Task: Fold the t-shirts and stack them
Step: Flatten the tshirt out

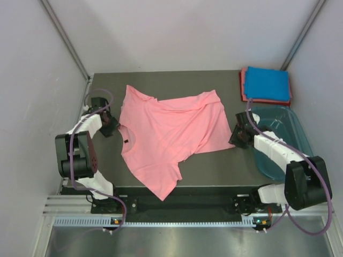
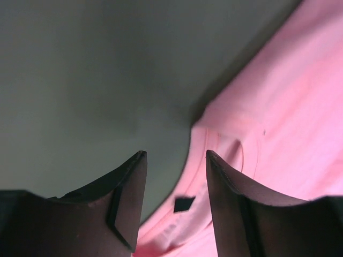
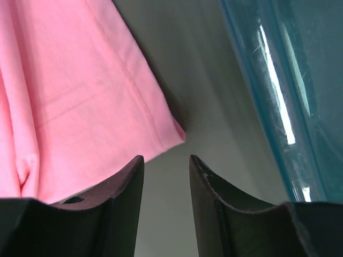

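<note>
A salmon-pink t-shirt (image 1: 166,134) lies spread and rumpled across the dark table (image 1: 214,166). My left gripper (image 1: 111,125) sits low at its collar side. In the left wrist view that gripper (image 2: 176,156) stands open over the neckline, where a black label (image 2: 184,204) shows, with nothing between the fingers. My right gripper (image 1: 239,135) is at the shirt's right edge. It (image 3: 166,159) is open just short of the shirt's hem corner (image 3: 177,133), over bare table. A folded bright blue shirt (image 1: 267,83) rests on a folded reddish-pink one (image 1: 243,85) at the back right.
A translucent teal tub (image 1: 286,136) stands at the right edge of the table, close beside my right arm, and its wall (image 3: 278,96) fills the right of the right wrist view. Grey walls enclose the table on the left, back and right.
</note>
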